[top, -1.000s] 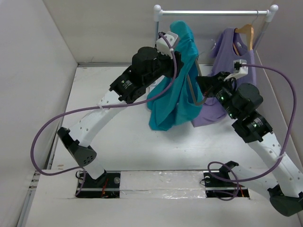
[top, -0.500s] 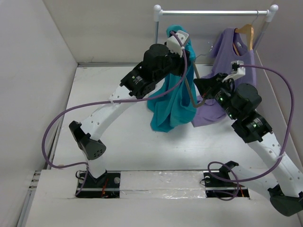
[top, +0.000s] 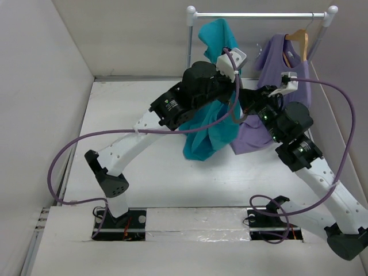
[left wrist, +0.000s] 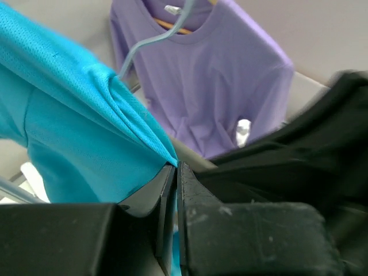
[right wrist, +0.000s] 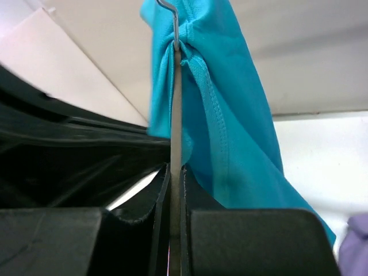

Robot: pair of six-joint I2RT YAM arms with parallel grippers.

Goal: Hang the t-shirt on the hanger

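the t-shirt [top: 210, 138] is held up by the rail's [top: 259, 15] left end, a fold pinched by the left gripper [left wrist: 176, 168], apparently to be drawn over the hanger [right wrist: 175, 86], which is clamped steady in the right gripper [right wrist: 176, 171].

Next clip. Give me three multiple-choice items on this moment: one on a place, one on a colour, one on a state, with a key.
1. Where is the purple top?
A. Lying in a basket.
B. On a wooden hanger hooked on the rail.
C. Folded in a drawer.

2. What colour is the t-shirt pinched by the left gripper?
A. White.
B. Purple.
C. Teal.

3. How is the right gripper?
A. Shut on the hanger.
B. Wide open.
C. Shut on the purple top.

Key: B, the top view shows it hanging from the rail. C, the left wrist view shows teal cloth between shut jaws. A, the right wrist view shows the hanger's flat brownish body clamped between the jaws.
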